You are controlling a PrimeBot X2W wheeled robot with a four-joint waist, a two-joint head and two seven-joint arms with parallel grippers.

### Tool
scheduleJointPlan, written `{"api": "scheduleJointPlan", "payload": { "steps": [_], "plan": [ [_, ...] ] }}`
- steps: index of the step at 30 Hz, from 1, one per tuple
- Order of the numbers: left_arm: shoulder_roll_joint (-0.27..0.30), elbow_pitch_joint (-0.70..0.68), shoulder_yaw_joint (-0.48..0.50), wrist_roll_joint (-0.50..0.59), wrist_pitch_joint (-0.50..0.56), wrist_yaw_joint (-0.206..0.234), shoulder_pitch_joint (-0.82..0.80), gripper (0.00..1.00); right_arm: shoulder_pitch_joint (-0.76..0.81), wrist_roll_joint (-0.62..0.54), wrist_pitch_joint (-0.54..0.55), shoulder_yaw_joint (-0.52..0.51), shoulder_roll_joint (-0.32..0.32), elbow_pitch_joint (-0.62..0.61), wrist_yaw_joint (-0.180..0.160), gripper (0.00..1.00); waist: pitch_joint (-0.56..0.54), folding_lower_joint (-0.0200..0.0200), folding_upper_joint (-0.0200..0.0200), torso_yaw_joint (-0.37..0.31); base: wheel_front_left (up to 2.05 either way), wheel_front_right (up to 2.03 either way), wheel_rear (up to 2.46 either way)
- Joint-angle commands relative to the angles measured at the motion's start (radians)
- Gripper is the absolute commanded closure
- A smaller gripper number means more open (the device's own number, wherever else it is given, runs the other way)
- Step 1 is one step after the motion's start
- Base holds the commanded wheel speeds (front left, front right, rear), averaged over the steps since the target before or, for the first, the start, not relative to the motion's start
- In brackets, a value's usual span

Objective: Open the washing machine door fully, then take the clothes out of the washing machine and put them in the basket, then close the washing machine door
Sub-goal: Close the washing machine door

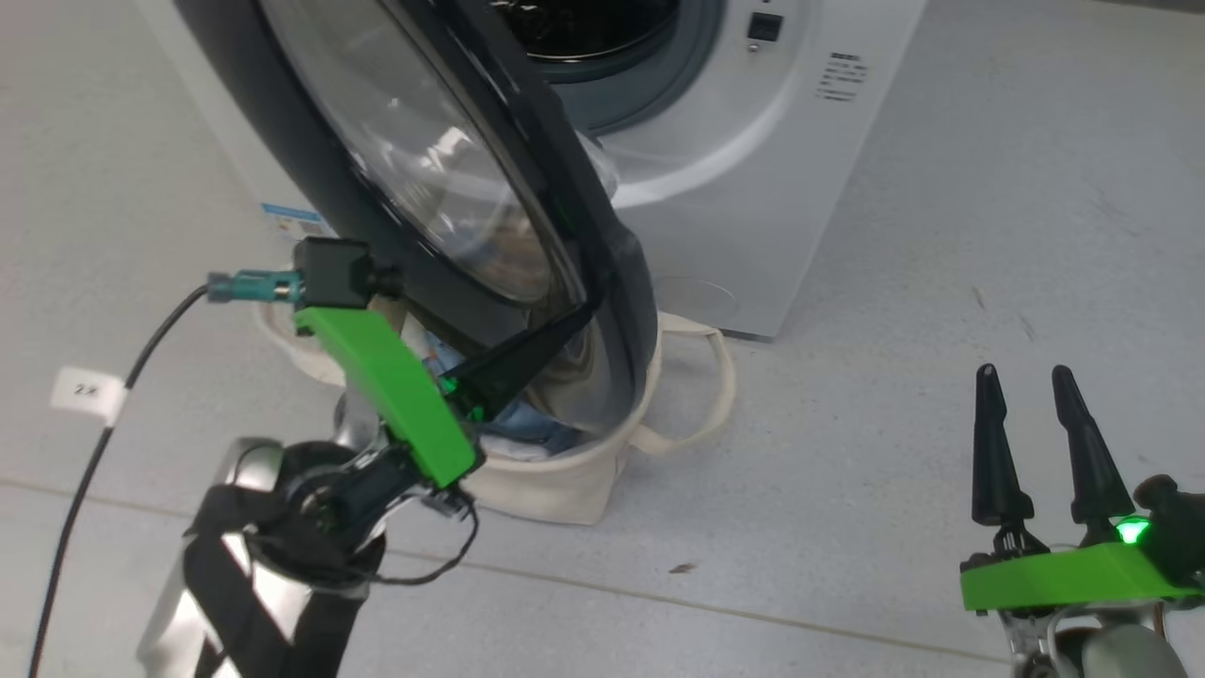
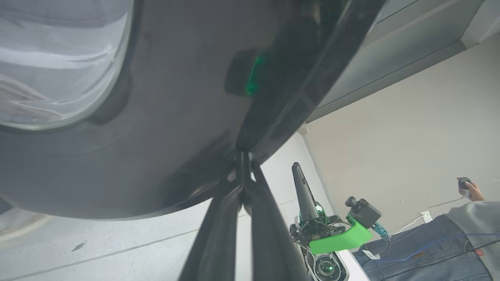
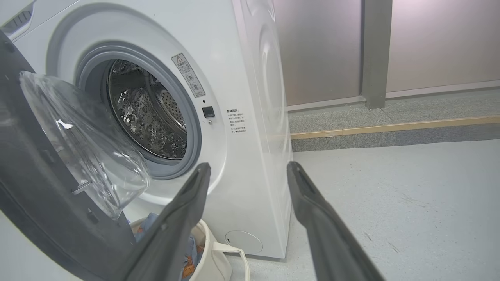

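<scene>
Here, left pincer (image 2: 242,164) closed at door (image 1: 414,160) rim, right pincer (image 1: 1024,377) open (over floor (image 1: 847,471)).

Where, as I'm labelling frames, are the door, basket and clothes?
door (image 1: 442,160), head view, on its glass window.
basket (image 1: 555,490), head view, on its front wall.
clothes (image 1: 525,424), head view, on blue fabric inside the basket.

The left gripper (image 1: 576,320), fingers pressed together, lies against the lower rim of the open washing machine door (image 1: 424,160), above the basket (image 1: 565,490) holding the clothes (image 1: 522,426), while the right gripper (image 1: 1024,377) stands spread, well apart.
</scene>
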Motion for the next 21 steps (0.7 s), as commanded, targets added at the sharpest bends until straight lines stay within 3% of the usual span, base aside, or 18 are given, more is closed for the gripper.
{"api": "scheduleJointPlan", "payload": {
  "steps": [1, 10, 15, 21],
  "plan": [
    [0.004, -0.022, 0.024, 0.011, -0.018, -0.013, -0.057, 1.0, -0.019, 0.008, -0.012, 0.02, 0.0, -0.029, 0.008, 0.0, 0.001, 0.0, 0.0, -0.015, 0.0, 0.0, 0.0],
    [-0.007, 0.066, -0.072, 0.022, -0.155, -0.023, -0.09, 1.0, -0.011, 0.031, -0.012, 0.041, 0.001, -0.022, 0.008, 0.0, -0.012, 0.0, 0.0, -0.051, 0.0, 0.0, 0.0],
    [0.028, 0.082, -0.104, 0.037, -0.26, -0.023, -0.072, 1.0, -0.001, 0.032, -0.012, 0.049, 0.001, -0.027, 0.008, 0.0, -0.027, 0.0, 0.0, -0.04, 0.0, 0.0, 0.0],
    [0.1, 0.13, -0.166, 0.168, -0.441, -0.023, -0.035, 1.0, 0.017, 0.038, -0.012, 0.074, 0.001, -0.046, 0.008, 0.0, -0.07, 0.0, 0.0, -0.008, 0.0, 0.0, 0.0]
  ]
}}
